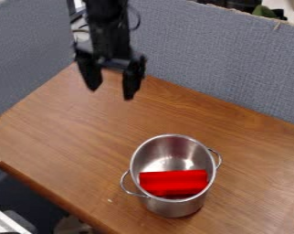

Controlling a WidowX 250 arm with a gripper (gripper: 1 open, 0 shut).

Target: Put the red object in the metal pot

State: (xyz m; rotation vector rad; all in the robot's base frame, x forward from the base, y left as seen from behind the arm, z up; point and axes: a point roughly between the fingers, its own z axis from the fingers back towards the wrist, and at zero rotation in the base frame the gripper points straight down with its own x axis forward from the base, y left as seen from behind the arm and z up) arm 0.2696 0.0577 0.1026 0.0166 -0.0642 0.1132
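The red object point(174, 183) lies on its side inside the metal pot point(172, 146), which stands on the wooden table near the front right. My gripper point(110, 87) hangs over the table's back left area, well above and to the left of the pot. Its two dark fingers point(91, 77) point down and stand wide apart with nothing between them.
A wooden table point(64, 128) carries the pot. A grey fabric partition point(223, 64) runs along the table's back edge. The table's front edge point(40, 187) drops off at the lower left.
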